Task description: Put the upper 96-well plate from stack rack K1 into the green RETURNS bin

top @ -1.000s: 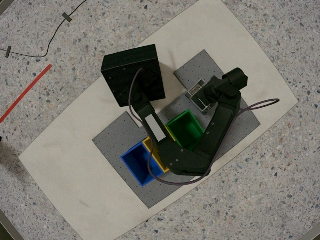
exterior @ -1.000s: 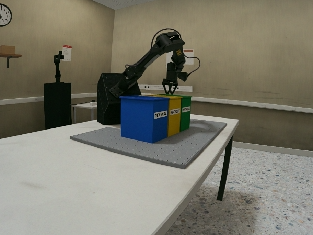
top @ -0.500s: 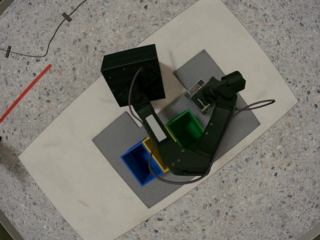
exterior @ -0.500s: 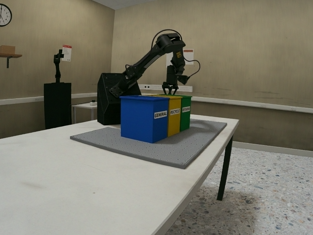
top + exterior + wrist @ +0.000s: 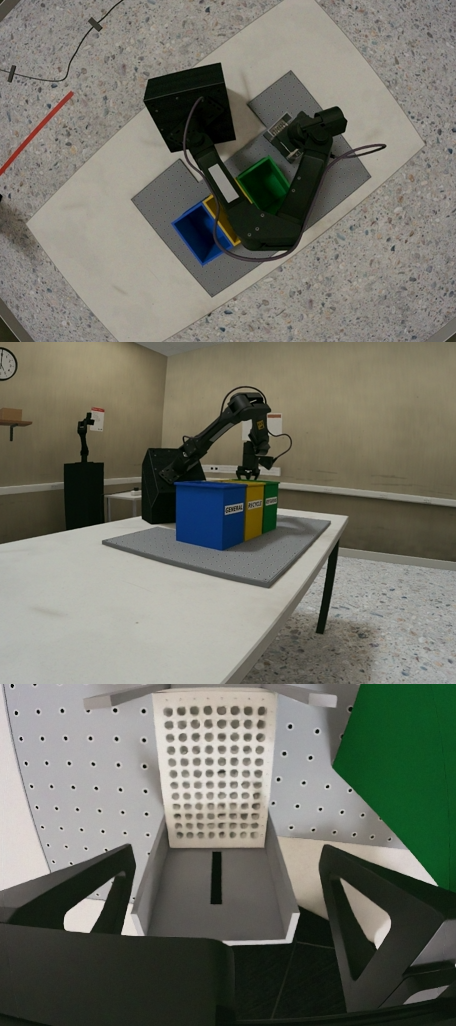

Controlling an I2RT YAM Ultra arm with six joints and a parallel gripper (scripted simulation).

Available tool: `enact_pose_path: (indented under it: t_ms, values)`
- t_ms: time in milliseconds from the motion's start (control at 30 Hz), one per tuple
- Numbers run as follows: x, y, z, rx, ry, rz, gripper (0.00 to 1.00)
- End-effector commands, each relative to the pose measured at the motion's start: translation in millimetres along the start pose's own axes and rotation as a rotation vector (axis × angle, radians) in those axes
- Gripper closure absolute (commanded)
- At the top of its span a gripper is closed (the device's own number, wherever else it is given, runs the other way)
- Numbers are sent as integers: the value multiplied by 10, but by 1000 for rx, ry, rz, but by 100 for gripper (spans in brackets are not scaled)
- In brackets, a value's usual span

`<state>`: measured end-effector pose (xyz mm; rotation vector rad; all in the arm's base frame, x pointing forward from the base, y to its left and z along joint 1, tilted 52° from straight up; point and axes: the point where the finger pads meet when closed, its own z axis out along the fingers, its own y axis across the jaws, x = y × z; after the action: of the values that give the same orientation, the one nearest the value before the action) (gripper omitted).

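— Starting at the left of the top view, what stands there?

— The blue bin (image 5: 197,231), then the yellow bin (image 5: 213,209) touching it, partly under the arm (image 5: 257,224). Next comes the green RETURNS bin (image 5: 263,182), upright like the other two, all on the grey perforated board (image 5: 165,195).

— And further right?

— The stack rack K1 (image 5: 272,884), a grey open-fronted tray just beside the green bin. The upper 96-well plate (image 5: 216,769) sits in it, white, its grid of wells facing up. The lower plate cannot be made out beneath it.

— What of the gripper?

— The gripper (image 5: 227,884) hangs above the rack's near end, fingers spread wide on either side of the rack walls, nothing between them. In the exterior view the gripper (image 5: 247,472) points down just over the bins' rims, behind the green one.

— Is it touching the plate?

— No, the left finger (image 5: 112,884) and its mate stand apart from it.
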<state>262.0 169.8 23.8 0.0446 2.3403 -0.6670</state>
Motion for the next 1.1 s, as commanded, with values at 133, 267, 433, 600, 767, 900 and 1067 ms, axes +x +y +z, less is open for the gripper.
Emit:
enact_pose_path:
  t_ms: [133, 267, 433, 600, 767, 900, 1067]
  values:
    - [-6, 48, 106, -13, -30, -15, 0]
    - [-23, 32, 181, -10, -27, -7, 0]
    - [8, 40, 247, -5, -24, -18, 0]
    - [6, 36, 335, -3, -23, -17, 0]
    - [-5, 61, 373, -16, -31, -18, 0]
    - [-6, 35, 474, -6, -24, -13, 0]
    - [11, 88, 482, -18, -32, -27, 0]
